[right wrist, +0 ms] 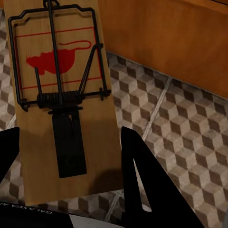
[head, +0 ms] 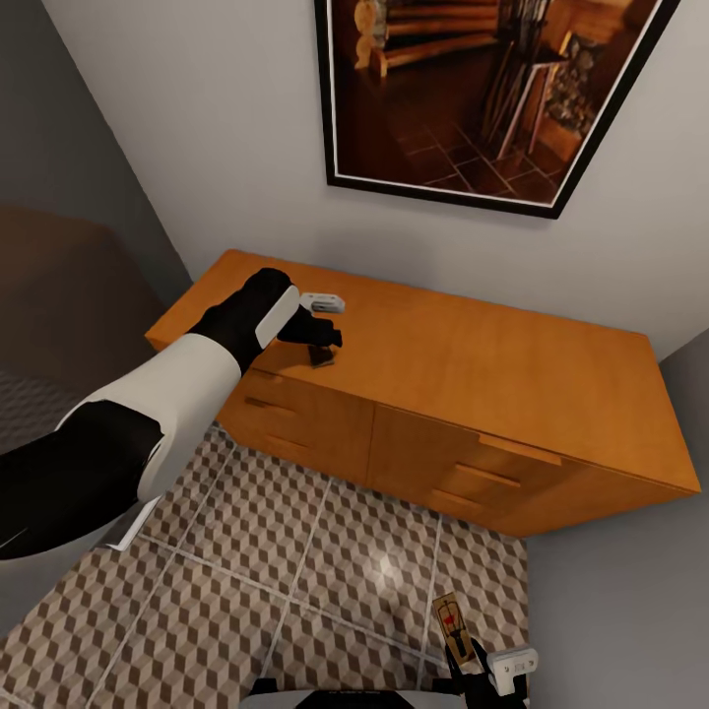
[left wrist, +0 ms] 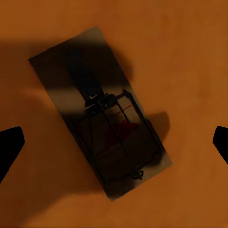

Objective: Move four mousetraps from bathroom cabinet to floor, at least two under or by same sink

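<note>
One mousetrap (head: 322,355) (left wrist: 102,111) lies flat on the orange-brown cabinet (head: 473,345) top, near its left end, in the arm's shadow. My left gripper (head: 321,342) (left wrist: 114,142) hovers just above it, open, with a fingertip to either side and not touching it. Low at the right, my right gripper (head: 461,658) (right wrist: 66,166) is shut on the end of a second mousetrap (head: 450,623) (right wrist: 59,90), holding it above the cube-patterned bathroom floor (head: 295,551) (right wrist: 190,142) in front of the cabinet. The sink is out of view.
A large framed picture (head: 473,89) hangs on the white wall above the cabinet. The cabinet's drawer fronts (head: 463,463) face me across the tiles. Grey walls close in at the left and right sides.
</note>
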Available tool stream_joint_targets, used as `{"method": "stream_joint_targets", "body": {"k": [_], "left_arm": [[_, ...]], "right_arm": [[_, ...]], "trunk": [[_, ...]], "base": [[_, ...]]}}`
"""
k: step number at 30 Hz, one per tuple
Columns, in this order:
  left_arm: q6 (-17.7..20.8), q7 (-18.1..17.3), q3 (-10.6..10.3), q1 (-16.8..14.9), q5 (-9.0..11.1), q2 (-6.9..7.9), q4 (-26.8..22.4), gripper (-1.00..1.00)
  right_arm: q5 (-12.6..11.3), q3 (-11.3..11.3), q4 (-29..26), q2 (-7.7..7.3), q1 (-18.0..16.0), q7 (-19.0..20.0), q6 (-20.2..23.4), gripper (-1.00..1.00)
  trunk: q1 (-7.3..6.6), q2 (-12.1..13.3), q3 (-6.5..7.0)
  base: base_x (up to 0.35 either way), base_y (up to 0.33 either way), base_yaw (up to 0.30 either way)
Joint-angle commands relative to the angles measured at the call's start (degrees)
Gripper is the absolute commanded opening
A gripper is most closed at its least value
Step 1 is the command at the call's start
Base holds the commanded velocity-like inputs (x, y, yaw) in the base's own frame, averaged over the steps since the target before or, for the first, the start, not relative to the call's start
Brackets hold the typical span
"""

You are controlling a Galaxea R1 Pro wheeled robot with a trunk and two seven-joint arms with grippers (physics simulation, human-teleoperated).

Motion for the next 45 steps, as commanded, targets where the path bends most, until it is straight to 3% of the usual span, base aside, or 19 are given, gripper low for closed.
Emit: {"method": "stream_joint_targets", "body": {"k": [1, 45], "left_arm": [[0.13, 0.36, -0.40, -0.04, 0.57, 0.04, -0.03, 1.00], [0.13, 0.36, -0.40, 0.11, 0.57, 0.04, 0.10, 1.00]], "right_arm": [[-0.72, 0.06, 0.04, -0.02, -0.03, 0.78, -0.15, -1.00], [-0.73, 0.06, 0.05, -0.02, -0.03, 0.78, -0.15, -1.00]], "trunk": [[0.03, -0.09, -0.09], [0.03, -0.09, -0.73]], "base": [[0.000, 0.000, 0.000], [0.000, 0.000, 0.000]]}}
